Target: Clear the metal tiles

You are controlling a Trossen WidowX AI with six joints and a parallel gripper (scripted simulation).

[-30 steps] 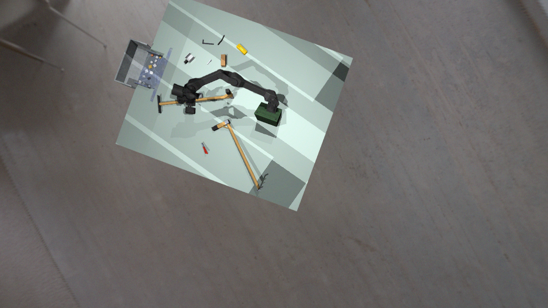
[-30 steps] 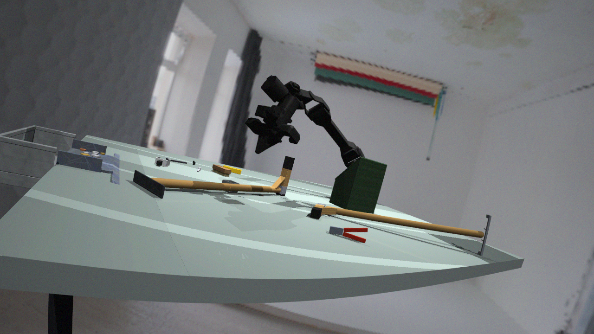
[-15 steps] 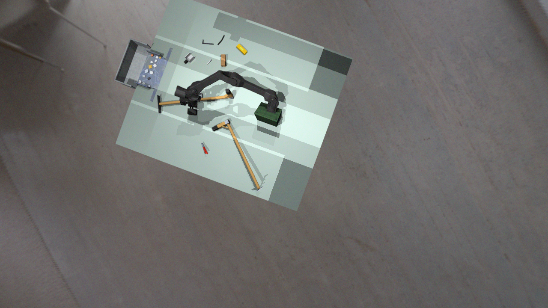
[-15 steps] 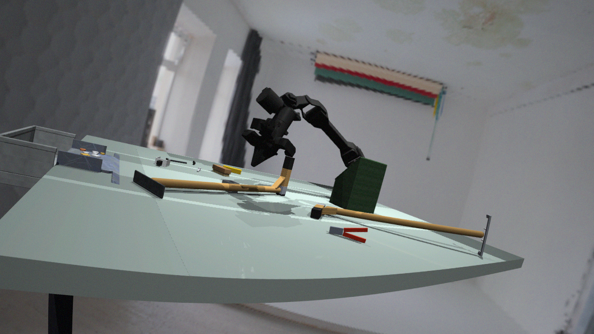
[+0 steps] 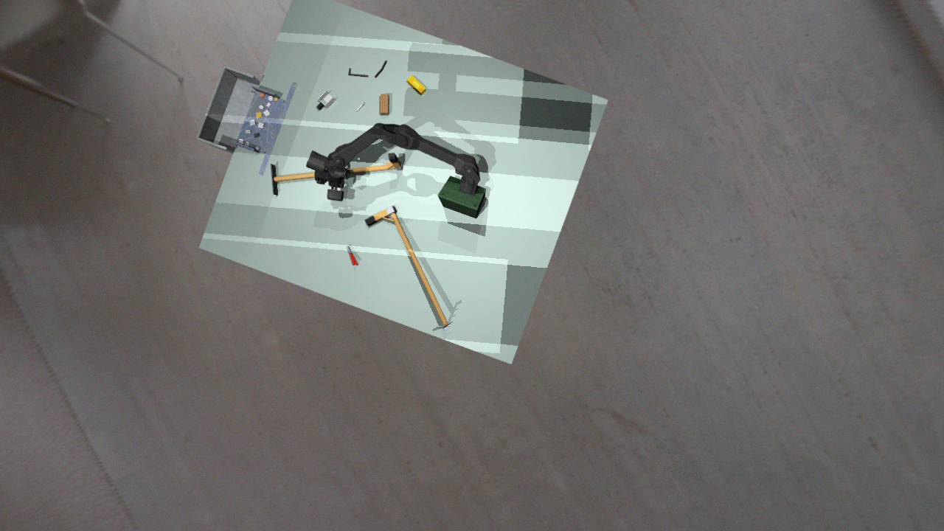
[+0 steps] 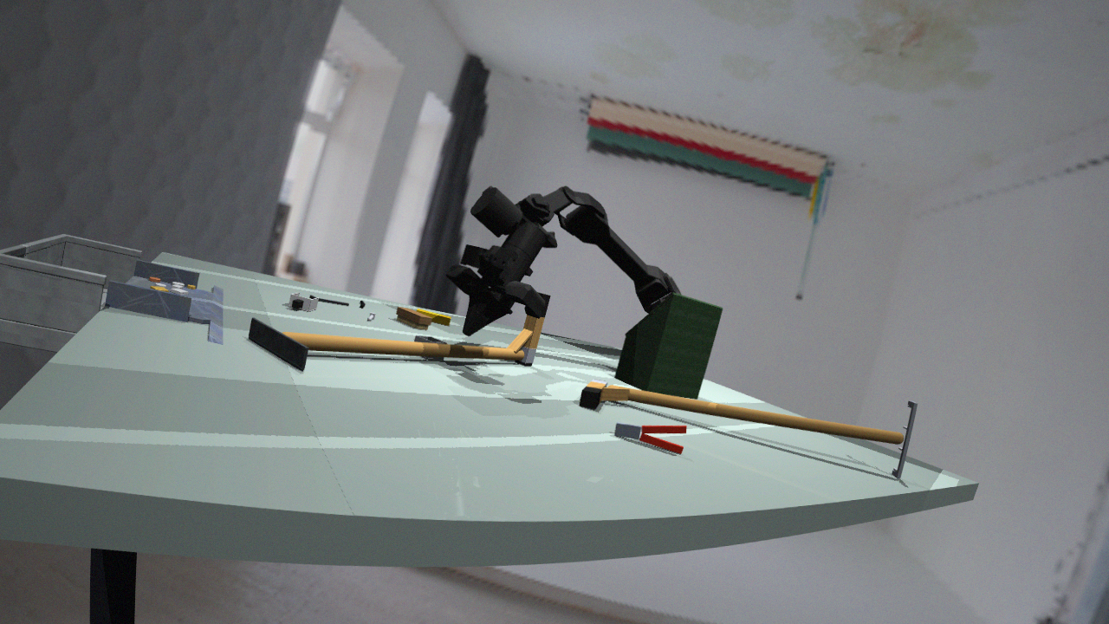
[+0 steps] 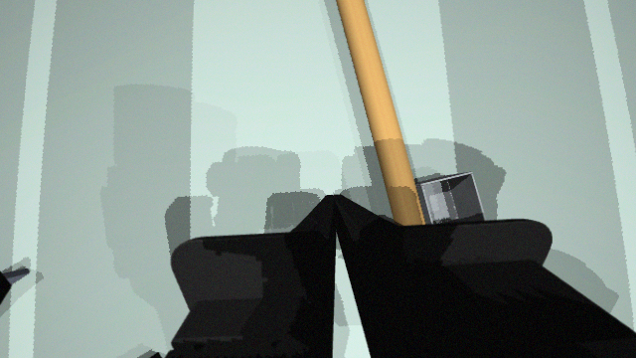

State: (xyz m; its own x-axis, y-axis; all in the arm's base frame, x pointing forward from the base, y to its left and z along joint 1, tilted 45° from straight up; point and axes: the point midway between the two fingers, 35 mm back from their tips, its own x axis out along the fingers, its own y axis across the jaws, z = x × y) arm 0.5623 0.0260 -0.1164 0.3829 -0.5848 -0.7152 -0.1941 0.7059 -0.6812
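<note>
The long scraper lies on the table, its flat dark blade at the left and its black-tipped cross grip at the right. My gripper is shut and empty, pointing down low over the table beside the scraper's handle; the arm hides its fingertips in the top view. Several white, orange and dark tiles lie on the bluish steel bench plate between its side walls. The grey catch box adjoins the plate's far end.
A small open metal box sits right beside the handle. A long rake and red-handled pliers lie nearer the front. A brown block, a yellow block and small tools lie behind the arm. The green base stands right.
</note>
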